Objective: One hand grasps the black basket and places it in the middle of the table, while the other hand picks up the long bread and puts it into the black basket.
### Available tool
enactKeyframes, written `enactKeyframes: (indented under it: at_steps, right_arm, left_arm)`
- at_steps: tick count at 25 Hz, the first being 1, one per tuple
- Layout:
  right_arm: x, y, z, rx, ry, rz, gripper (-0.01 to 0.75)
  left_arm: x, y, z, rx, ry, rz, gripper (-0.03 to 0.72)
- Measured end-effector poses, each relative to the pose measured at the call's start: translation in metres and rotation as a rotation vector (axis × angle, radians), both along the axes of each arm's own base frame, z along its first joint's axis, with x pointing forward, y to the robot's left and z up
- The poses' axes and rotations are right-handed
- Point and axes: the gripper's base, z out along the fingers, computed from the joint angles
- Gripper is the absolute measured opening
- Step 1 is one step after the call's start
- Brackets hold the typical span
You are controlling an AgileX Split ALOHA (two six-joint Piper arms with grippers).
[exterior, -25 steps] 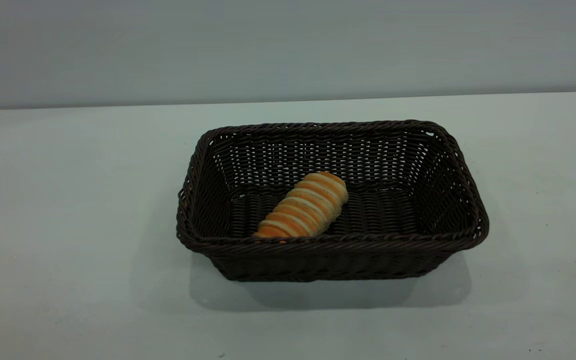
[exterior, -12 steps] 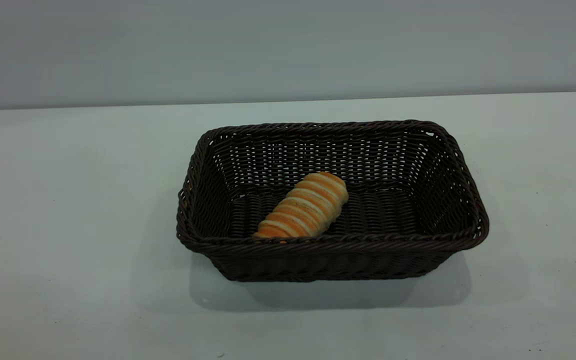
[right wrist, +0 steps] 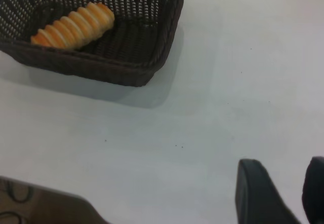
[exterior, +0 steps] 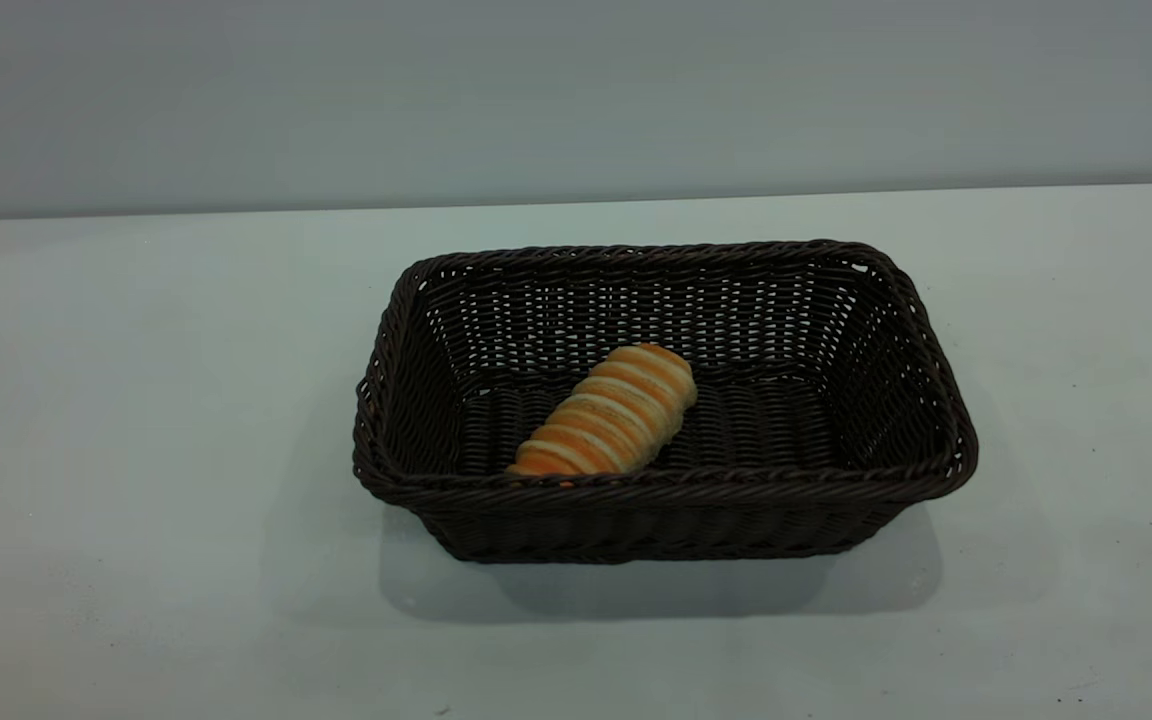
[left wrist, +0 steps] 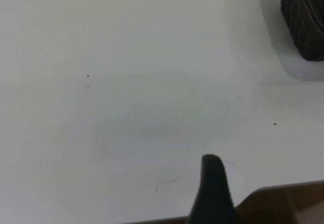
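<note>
Long bread point(exterior: 606, 413), a small elongated roll with orange-brown and cream crosswise ridges, lies inside the black basket point(exterior: 896, 300), a large rectangular dark woven wicker basket with flared open-weave sides and a braided rim. Loaf rests diagonally on the basket floor, one end against the near wall, left of the basket's middle. Basket stands about mid-counter, well apart from every edge of the plain white-grey counter point(exterior: 136, 400).

Judged status: both placements look done; nothing is held.

Handling, judged:
- Bread: light, probably soft or slightly yielding; ridged surface should give grip. Best taken across its short width near the middle, with gentle pressure.
- Basket: stiff weave, light for its size, not fragile. Braided rim is the natural hold, one finger inside and one outside a wall. A hold on a short side would tip it less if lifted low and slid.

Left gripper point(left wrist: 212, 183): only one dark finger shows in the left wrist view, near the counter's edge, basket corner far off; spread or pressed together cannot be told.

Right gripper point(right wrist: 287, 193): over bare counter, well apart from the basket; jaws spread, a clear gap between the two fingers, pinching nothing.

Writing, brands, labels: none visible on basket, bread or counter. Counter carries only a few tiny dark specks.
</note>
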Motion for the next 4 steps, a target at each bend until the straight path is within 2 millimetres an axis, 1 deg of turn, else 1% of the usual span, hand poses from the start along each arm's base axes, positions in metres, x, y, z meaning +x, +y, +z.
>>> enactKeyframes:
  at_steps: [4]
  right_arm:
    - [0.0000,0.0001,0.0000,0.001,0.000,0.001,0.239]
  left_arm:
    - [0.0000,0.0000,0.0000,0.000,0.000,0.000,0.588]
